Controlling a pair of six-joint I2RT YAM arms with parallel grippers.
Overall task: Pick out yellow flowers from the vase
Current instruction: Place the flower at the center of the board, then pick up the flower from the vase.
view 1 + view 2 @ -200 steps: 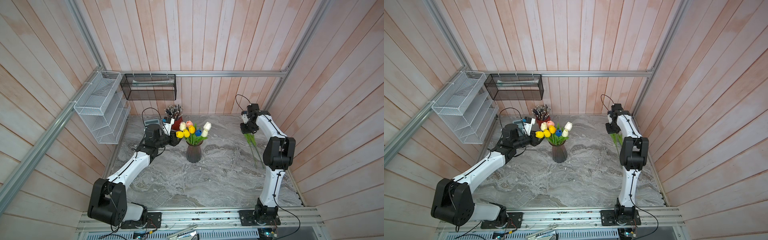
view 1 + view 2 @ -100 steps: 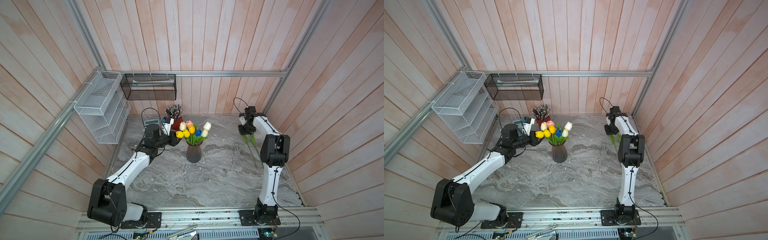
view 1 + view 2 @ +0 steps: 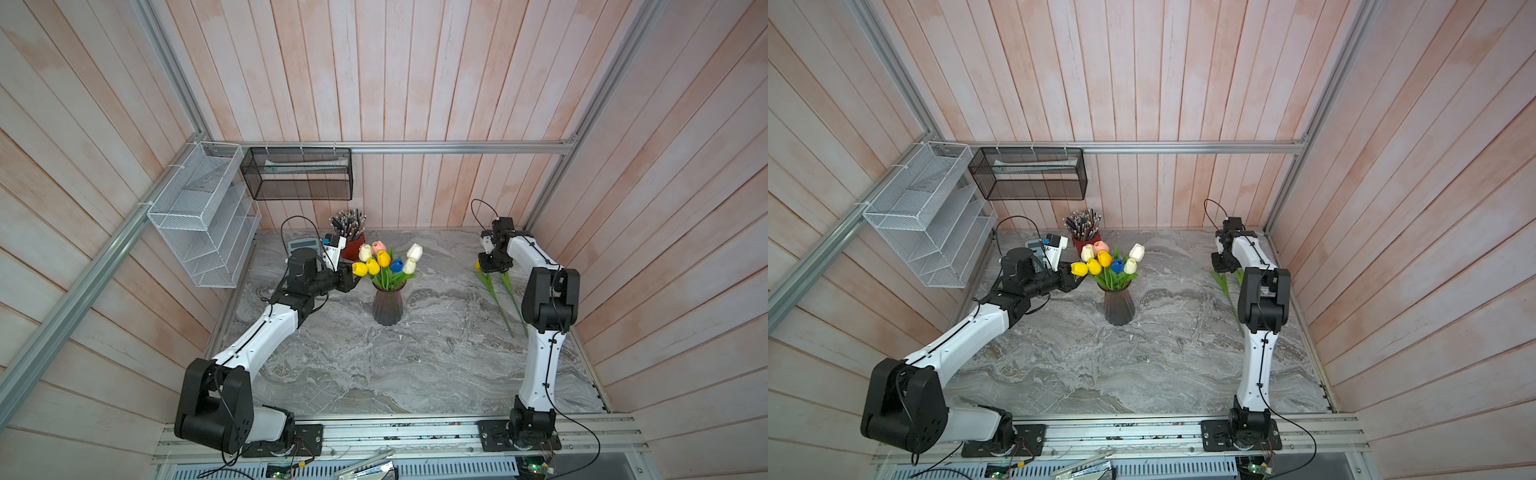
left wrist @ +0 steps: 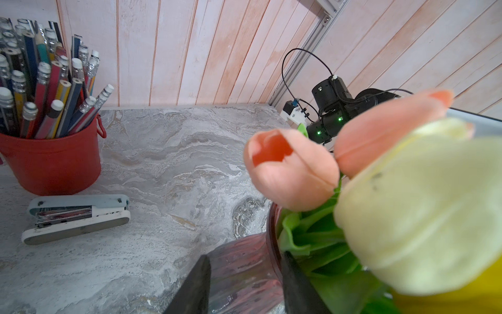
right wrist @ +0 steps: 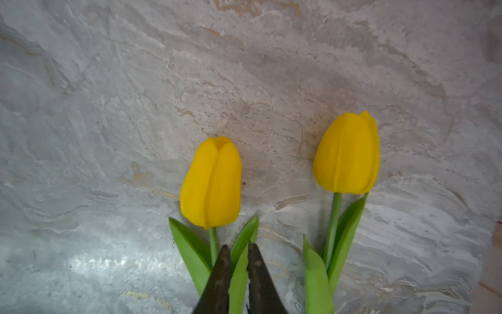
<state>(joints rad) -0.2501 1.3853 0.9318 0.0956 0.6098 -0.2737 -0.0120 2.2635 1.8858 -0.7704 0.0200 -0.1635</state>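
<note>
No lettering, brand, number or sign is legible in any view. The pencils (image 4: 46, 81) in the red cup (image 4: 54, 165), the stapler (image 4: 76, 217) on the worktop (image 4: 176, 152) and the calculator (image 3: 302, 246) may carry print, but it is too small or blurred to read.

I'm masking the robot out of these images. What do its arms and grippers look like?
The left arm and right arm match: white tubular links, bulky black joint housings, thin black cables looping along them, both mounted on an aluminium rail. The left gripper and right gripper have dark, tapered, wedge-like fingers. Small green lights glow near the right wrist.
</note>
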